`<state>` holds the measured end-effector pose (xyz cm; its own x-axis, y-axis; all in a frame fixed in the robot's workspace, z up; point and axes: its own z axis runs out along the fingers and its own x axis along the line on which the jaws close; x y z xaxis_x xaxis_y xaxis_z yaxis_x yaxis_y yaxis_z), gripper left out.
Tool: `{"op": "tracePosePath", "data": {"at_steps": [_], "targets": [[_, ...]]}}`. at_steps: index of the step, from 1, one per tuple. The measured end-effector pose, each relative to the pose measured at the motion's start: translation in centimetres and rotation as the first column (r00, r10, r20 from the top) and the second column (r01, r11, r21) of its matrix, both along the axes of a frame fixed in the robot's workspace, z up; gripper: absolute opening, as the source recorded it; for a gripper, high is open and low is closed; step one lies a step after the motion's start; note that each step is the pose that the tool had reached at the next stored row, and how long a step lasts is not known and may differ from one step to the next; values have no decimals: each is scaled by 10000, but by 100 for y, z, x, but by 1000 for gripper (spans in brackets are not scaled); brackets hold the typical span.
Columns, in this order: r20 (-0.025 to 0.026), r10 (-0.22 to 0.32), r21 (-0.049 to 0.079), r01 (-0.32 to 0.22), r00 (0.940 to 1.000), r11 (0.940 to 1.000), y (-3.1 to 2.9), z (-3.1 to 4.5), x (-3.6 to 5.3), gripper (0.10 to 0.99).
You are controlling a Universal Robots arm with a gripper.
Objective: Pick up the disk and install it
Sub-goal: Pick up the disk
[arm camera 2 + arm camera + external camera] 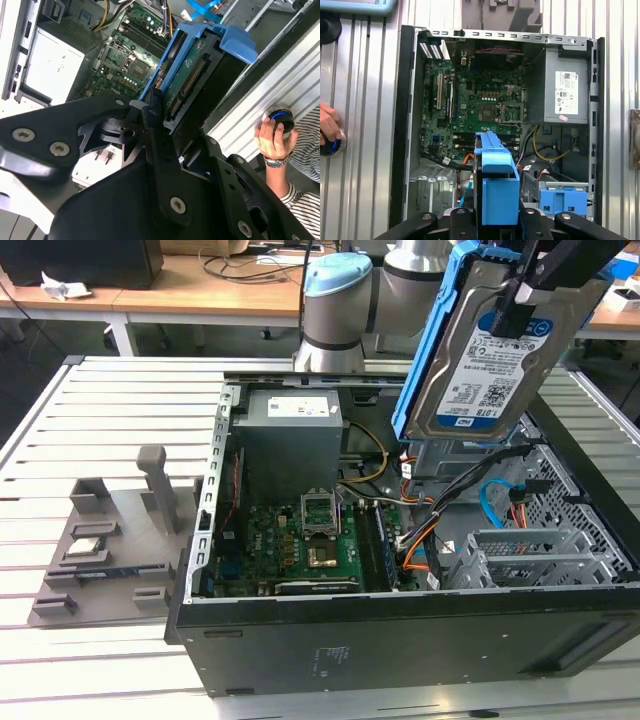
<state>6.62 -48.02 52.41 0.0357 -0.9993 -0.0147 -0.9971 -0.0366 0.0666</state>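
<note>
One gripper, jaws pinched on the one disk: silver drive in its blue bracket, gripped at its upper end and hanging tilted from the pincer, label facing the exterior view. Disk is in the air, not seated. Below the pincer: one open PC case holding one green motherboard and one grey power supply. One person's hand rests on a blue-ringed knob, beyond the case wall from the pincer.

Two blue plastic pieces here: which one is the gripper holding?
The blue bracket framing the disk, held above the case; the blue latch sits inside it.
</note>
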Motion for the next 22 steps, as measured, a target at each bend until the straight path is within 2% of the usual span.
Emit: {"op": "tracePosePath", "data": {"at_steps": [1, 13, 18, 22], "targets": [[0, 0, 0, 0, 10000, 10000, -94, -1, 0, 365], [0, 0, 1, 0, 10000, 10000, -326, -4, 0, 365], [0, 0, 1, 0, 10000, 10000, -446, -5, 0, 365], [-1, 0, -1, 0, 10000, 10000, -505, -5, 0, 365]]}}
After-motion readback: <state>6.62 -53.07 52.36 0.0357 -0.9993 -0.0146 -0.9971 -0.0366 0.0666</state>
